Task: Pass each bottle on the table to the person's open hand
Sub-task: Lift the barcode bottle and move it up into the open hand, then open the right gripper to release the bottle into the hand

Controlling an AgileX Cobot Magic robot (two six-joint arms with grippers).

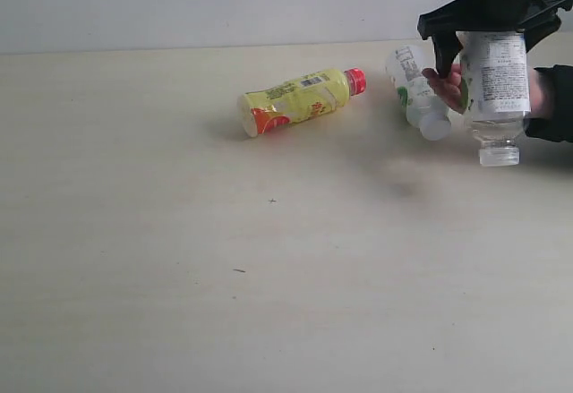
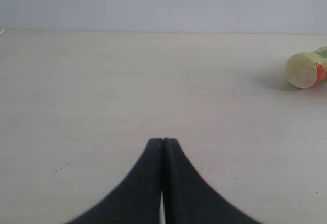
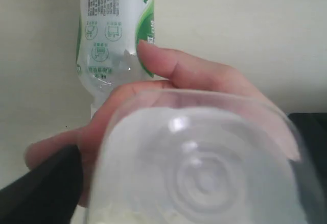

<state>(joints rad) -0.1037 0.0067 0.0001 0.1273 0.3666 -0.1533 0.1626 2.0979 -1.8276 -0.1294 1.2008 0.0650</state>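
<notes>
Upended bottle (image 1: 494, 89) at 2 o'clock: likely light, slick, crushable. My right gripper (image 1: 491, 37) is closing on its base end, beside hand (image 1: 448, 84); left gripper (image 2: 163, 150) pressed together.

Yellow red-capped bottle (image 1: 300, 99) on its side on the pale counter (image 1: 224, 277), white-labelled bottle (image 1: 414, 91) lying beside the person's hand (image 1: 448, 87), second white-labelled bottle (image 1: 495, 80) cap-down in the air before that hand.
</notes>
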